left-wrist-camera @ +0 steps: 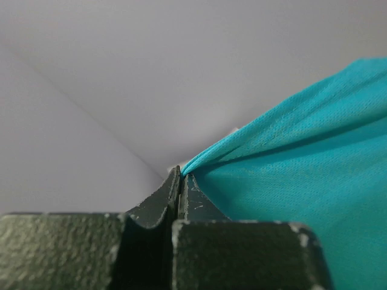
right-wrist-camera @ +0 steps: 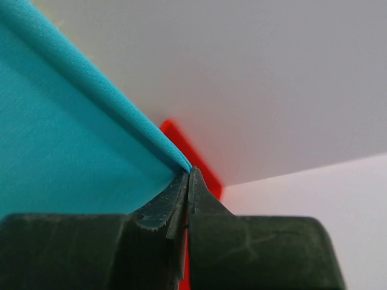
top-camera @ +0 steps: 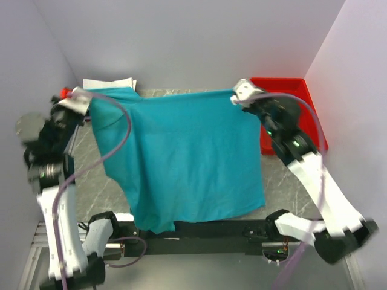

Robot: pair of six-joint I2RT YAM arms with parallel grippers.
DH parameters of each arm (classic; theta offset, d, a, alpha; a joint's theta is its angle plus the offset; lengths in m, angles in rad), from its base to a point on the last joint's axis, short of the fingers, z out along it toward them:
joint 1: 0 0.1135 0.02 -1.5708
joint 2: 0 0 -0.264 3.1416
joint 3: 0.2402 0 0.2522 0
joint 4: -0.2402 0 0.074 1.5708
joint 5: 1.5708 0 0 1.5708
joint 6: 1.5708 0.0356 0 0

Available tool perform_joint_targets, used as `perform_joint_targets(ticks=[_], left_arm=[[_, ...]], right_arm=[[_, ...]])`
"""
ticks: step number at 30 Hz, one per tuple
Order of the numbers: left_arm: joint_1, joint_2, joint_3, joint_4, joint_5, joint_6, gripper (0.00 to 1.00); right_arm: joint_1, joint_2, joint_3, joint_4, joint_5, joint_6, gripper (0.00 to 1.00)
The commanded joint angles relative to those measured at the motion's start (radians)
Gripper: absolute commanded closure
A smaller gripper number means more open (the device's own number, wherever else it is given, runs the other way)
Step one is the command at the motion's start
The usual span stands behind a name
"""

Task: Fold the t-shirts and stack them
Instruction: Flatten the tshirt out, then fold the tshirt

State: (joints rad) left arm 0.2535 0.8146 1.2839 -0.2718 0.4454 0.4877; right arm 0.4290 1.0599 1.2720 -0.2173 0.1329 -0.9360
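A teal-blue t-shirt (top-camera: pixel 187 157) hangs spread in the air between both arms, its lower hem trailing over the near edge of the table. My left gripper (top-camera: pixel 81 96) is shut on its top left corner, and in the left wrist view the cloth (left-wrist-camera: pixel 302 163) runs out from the closed fingertips (left-wrist-camera: pixel 180 175). My right gripper (top-camera: pixel 239 96) is shut on the top right corner; the right wrist view has the cloth (right-wrist-camera: pixel 60 145) pinched at the fingertips (right-wrist-camera: pixel 188 172). A white t-shirt (top-camera: pixel 109 83) lies folded at the back left, partly hidden.
A red plastic tray (top-camera: pixel 290 112) stands at the back right, behind my right arm, and shows as a red strip (right-wrist-camera: pixel 193 157) in the right wrist view. The grey marbled table (top-camera: pixel 284 181) shows to the right of the shirt. Pale walls close in on three sides.
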Motion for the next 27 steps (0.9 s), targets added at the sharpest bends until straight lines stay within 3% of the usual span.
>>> perform_joint_targets(ticks=[1, 8, 12, 17, 21, 27], left_arm=[[0.003, 0.122, -0.093, -0.087, 0.076, 0.038, 0.99], [-0.111, 0.443, -0.189, 0.058, -0.036, 0.097, 0.99], [-0.154, 0.751, -0.047, 0.086, -0.071, 0.049, 0.99], [-0.166, 1.010, 0.141, 0.062, -0.070, -0.009, 0.99], [-0.191, 1.129, 0.279, -0.004, -0.123, -0.032, 0.99], [-0.204, 1.144, 0.299, -0.090, -0.123, -0.060, 0.99]], right_arm=[[-0.047, 0.112, -0.066, 0.064, -0.064, -0.027, 1.00], [-0.059, 0.459, -0.102, 0.137, -0.115, -0.026, 1.00], [-0.085, 0.665, -0.001, 0.162, -0.064, -0.026, 1.00], [-0.127, 0.863, 0.159, 0.135, -0.047, -0.030, 1.00], [-0.142, 0.934, 0.225, 0.093, -0.061, -0.035, 1.00], [-0.162, 0.980, 0.293, 0.012, -0.113, -0.032, 1.00]])
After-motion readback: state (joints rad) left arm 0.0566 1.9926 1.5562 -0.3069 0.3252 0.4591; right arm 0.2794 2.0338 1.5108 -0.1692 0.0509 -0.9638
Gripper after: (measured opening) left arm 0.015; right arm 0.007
